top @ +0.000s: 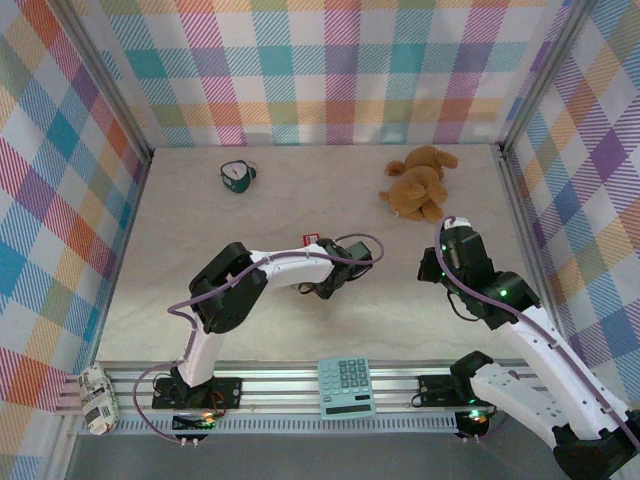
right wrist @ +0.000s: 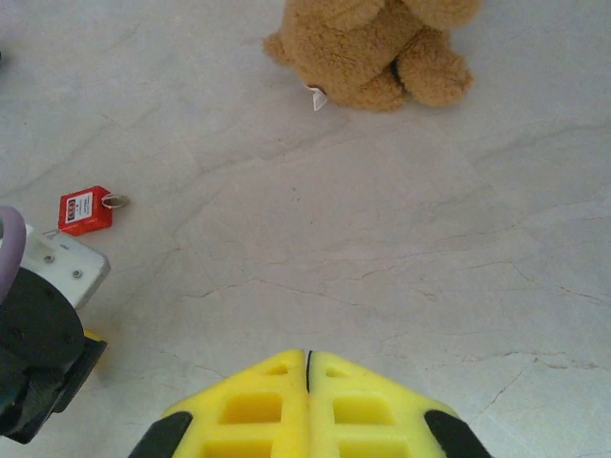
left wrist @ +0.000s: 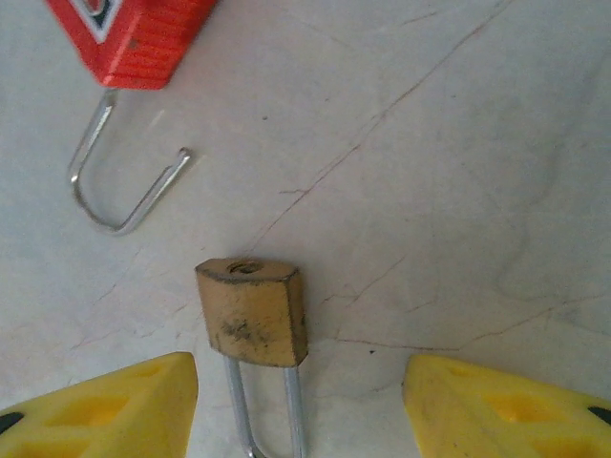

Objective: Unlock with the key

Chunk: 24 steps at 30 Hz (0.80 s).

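A small brass padlock (left wrist: 252, 312) lies on the table, its silver shackle (left wrist: 239, 405) pointing back between the yellow fingers (left wrist: 124, 410) of my left gripper (left wrist: 298, 374). That gripper is open and touches nothing; it hovers near the table's middle (top: 335, 283). A red padlock (left wrist: 134, 33) with its shackle swung open lies just beyond (top: 311, 240). My right gripper (right wrist: 307, 355) is shut, with only a thin dark line between its tips, and hangs over bare table further right (top: 440, 262). The key is hidden from me.
A brown teddy bear (top: 418, 185) sits at the back right, ahead of the right gripper (right wrist: 372, 48). A small teal object (top: 237, 176) lies at the back left. A calculator (top: 346, 386) rests on the front rail. Checked walls enclose the table.
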{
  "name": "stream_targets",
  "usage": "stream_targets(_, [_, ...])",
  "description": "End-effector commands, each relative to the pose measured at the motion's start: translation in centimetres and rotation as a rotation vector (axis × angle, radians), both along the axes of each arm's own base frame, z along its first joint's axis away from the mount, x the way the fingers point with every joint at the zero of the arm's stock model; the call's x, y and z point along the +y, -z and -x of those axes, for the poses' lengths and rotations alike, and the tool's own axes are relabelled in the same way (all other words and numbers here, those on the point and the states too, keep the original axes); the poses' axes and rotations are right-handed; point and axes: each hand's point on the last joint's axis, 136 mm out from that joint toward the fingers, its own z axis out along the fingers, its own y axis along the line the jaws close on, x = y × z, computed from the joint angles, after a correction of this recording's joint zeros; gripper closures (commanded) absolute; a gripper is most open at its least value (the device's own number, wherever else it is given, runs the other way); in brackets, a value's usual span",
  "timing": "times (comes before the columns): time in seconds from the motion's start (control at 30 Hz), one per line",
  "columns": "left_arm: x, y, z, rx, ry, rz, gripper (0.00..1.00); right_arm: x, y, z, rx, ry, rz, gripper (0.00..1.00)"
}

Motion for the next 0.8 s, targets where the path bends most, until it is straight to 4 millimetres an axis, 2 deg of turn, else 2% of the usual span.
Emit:
stream_targets(0.0, [0.2,2.8,-0.1,0.130,0.019,0.041,0.42,-0.3,-1.3,-0.3,-0.027,0.008,0.012,1.00])
stream_targets(0.2, [2.5,2.9,-1.6,0.136,-0.053,0.057,0.44,-0.6,-1.3,-0.2,-0.029,0.007,0.024,1.00])
stream_targets(0.37, [2.6,2.3,-2.3,0.117,-0.047,0.068,0.43,-0.5,-1.0,-0.3,-0.021,0.008,0.027,1.00])
stream_targets(0.6, [2.9,1.6,-3.2,0.137,-0.096,0.201,0.40,-0.4,-0.8,-0.3,-0.015,0.006,0.030,1.00])
stream_targets(0.77, [2.9,2.7,-3.0,0.182,-0.108,0.211,0.42,-0.3,-0.7,-0.3,-0.010,0.005,0.022,1.00])
